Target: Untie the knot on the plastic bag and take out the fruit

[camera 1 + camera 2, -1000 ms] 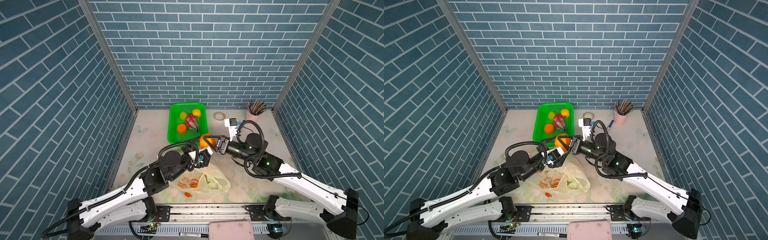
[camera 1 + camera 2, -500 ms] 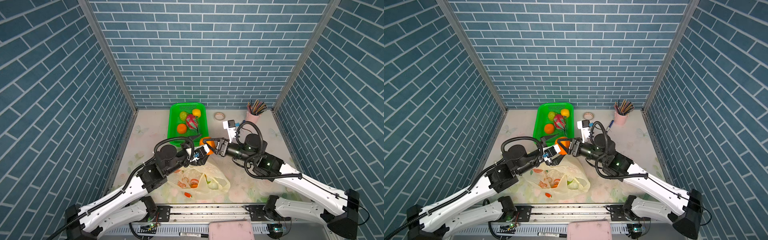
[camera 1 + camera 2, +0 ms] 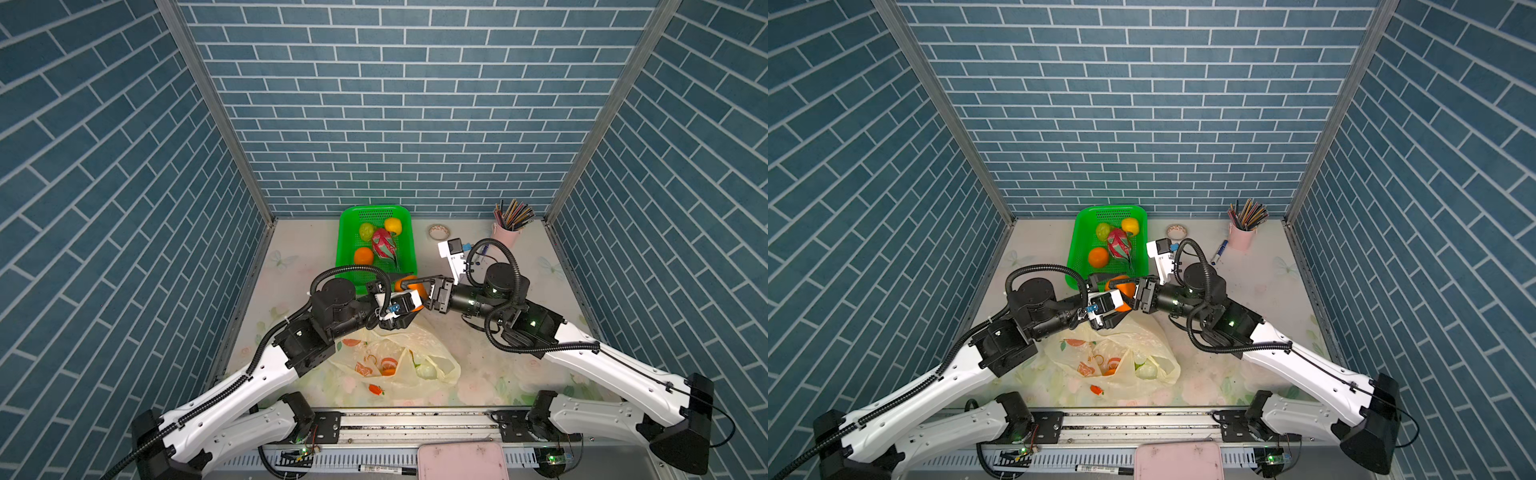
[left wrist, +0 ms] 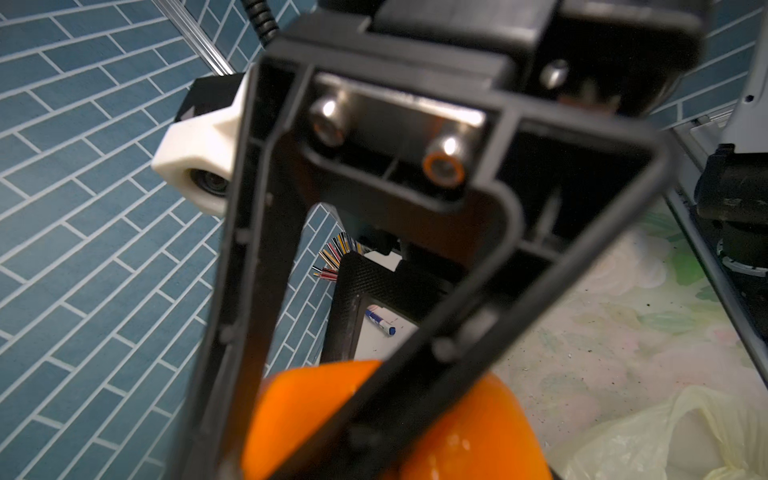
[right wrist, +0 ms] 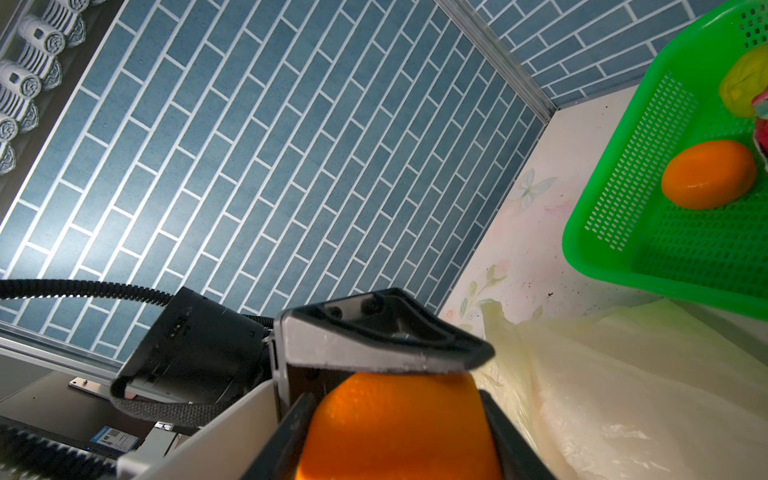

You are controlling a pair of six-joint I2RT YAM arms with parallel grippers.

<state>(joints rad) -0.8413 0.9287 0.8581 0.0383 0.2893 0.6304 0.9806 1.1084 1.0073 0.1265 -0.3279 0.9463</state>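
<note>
Orange (image 5: 399, 436) in right end effector (image 3: 415, 294), left end effector (image 3: 406, 300) now against it.

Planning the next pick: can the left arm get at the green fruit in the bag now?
Probably not yet. The left tool sits at the orange that the right tool grips, so it is occupied. Otherwise the way looks free: the green fruit lies in the plastic bag nearby, no arm over it.
</note>
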